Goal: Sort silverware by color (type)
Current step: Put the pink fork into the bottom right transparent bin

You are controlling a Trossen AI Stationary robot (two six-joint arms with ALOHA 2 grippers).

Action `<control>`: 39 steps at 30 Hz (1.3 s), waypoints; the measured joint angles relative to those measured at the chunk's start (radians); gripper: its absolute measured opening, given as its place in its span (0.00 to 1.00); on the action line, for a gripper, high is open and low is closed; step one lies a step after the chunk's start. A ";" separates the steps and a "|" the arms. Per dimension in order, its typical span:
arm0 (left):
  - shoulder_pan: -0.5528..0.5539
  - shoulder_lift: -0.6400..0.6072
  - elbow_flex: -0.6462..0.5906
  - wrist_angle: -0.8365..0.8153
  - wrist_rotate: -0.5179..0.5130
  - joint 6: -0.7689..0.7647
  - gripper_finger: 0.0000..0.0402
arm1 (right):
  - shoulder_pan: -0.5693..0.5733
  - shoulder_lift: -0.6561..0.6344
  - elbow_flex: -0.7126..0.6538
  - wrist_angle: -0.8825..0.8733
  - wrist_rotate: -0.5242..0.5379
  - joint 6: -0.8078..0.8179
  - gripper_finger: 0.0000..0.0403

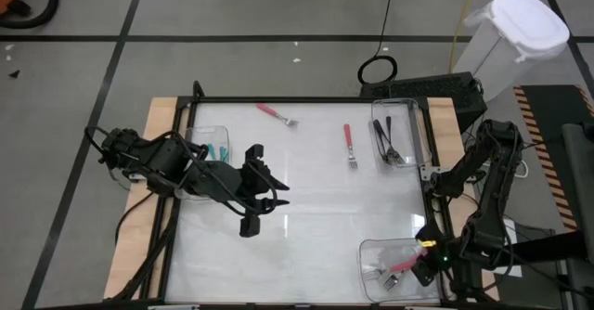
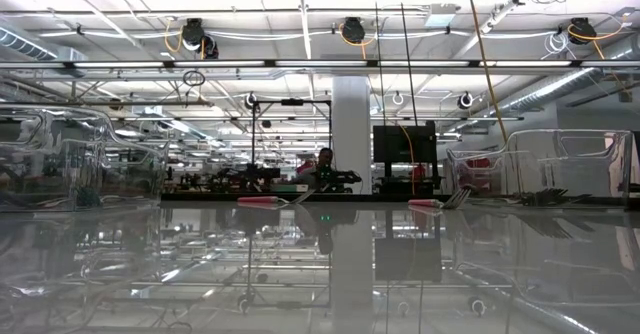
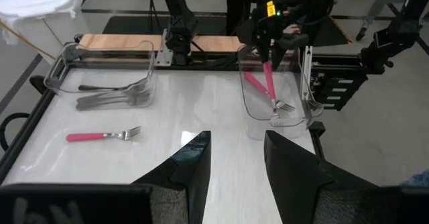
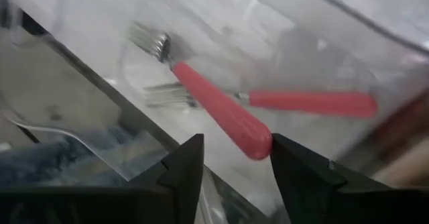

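Note:
My right gripper is open over the clear near-right bin. A pink-handled fork slants down from between its fingers into that bin, beside a second pink fork. My left gripper is open above the table's left middle and touches nothing. Two pink forks lie flat on the table. Silver forks lie in the far-right bin and teal ones in the left bin. My right gripper has the pink fork's handle end between its open fingers, coming from above. That end lies against the inner side of one finger; the other finger stands apart from it. The fork is tilted, with its tines down on the bin's floor.
Clear bins stand at the table's far right, near right and left, and show as tall walls in the low view. A black frame rims the table. A white-lidded container stands beyond the far right corner.

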 joint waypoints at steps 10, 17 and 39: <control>0.000 0.000 0.000 -0.008 0.000 0.000 0.35 | -0.021 0.000 0.000 0.005 -0.096 0.016 0.49; 0.000 0.000 0.000 -0.021 0.000 0.000 0.35 | -0.067 0.000 0.001 0.021 -0.115 0.024 0.49; 0.083 0.000 0.000 -0.079 0.020 0.012 0.35 | -0.365 -0.001 0.352 -0.369 0.199 -0.159 0.49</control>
